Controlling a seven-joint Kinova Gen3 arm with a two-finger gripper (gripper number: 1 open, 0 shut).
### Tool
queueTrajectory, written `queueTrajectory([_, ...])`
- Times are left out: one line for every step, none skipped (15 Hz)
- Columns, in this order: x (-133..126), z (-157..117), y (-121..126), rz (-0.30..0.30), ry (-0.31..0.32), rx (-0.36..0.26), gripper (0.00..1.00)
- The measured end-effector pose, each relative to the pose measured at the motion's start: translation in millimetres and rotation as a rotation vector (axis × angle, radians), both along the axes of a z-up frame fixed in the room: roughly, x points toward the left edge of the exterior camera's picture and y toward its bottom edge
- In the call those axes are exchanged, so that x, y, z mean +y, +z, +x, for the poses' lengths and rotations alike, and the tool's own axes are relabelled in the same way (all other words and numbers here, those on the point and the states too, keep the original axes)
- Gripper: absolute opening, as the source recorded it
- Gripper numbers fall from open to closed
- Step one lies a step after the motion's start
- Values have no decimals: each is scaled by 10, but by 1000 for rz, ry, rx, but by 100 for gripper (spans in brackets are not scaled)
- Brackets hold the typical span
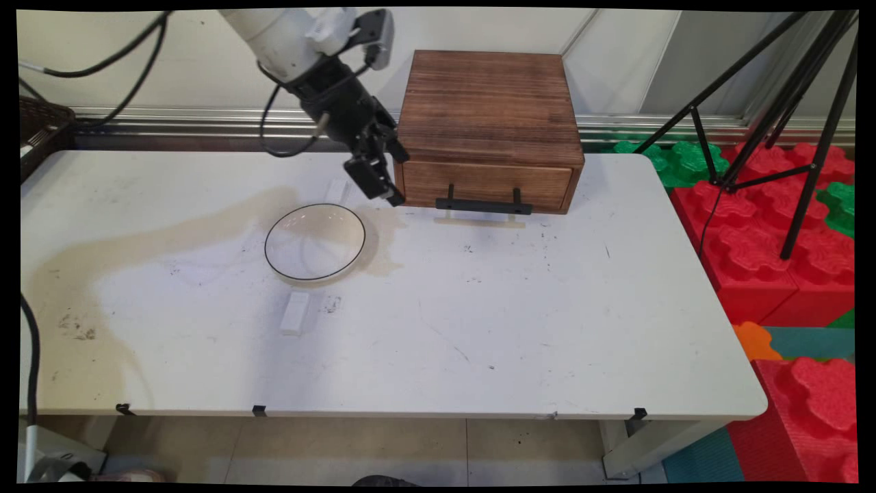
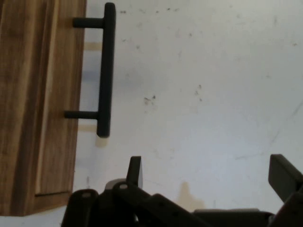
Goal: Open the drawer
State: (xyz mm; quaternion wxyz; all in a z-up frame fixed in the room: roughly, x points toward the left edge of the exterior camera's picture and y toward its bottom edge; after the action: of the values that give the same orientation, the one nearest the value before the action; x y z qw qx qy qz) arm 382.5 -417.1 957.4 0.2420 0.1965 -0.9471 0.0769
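Note:
My black gripper (image 1: pixel 380 186) hangs open well above the table, beside the left front corner of a brown wooden box (image 1: pixel 489 109). Its fingers hold nothing; in the hand view the gripper (image 2: pixel 208 172) stands open over bare table. The box's single drawer (image 1: pixel 486 183) is closed, and its black bar handle (image 1: pixel 484 203) lies right of the gripper; the handle (image 2: pixel 105 71) appears at upper left in the hand view. A shallow white plate with a dark rim (image 1: pixel 315 241) rests just below and left of the gripper.
A small white block (image 1: pixel 295 313) lies in front of the plate, and another white block (image 1: pixel 337 191) sits behind it near the gripper. A black tripod (image 1: pixel 780 116) and red and green foam blocks (image 1: pixel 773 226) stand right of the table. A dark basket (image 1: pixel 37 130) is at far left.

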Motion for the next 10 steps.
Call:
queueTrajectory([-30,-25,-19,-3,2,-5,100])
queueTrajectory([-72,-62,-49,-8,6,-12,100])
queueTrajectory([-98,-85,-69,-10,8,-17,100])
queueTrajectory([-134,-120,-99,-13,11,-23,100])
queueTrajectory([-157,-143,-120,-15,13,-27,100])
queueTrajectory([-191,-176,-151,-17,17,-32,100])
queueTrajectory([-231,-213,-189,-19,22,-38,100])
queueTrajectory([-268,-249,-227,-21,26,-43,100])
queueTrajectory([-299,-282,-262,-22,29,-47,100])
queueTrajectory([-337,-321,-306,-25,31,-53,100])
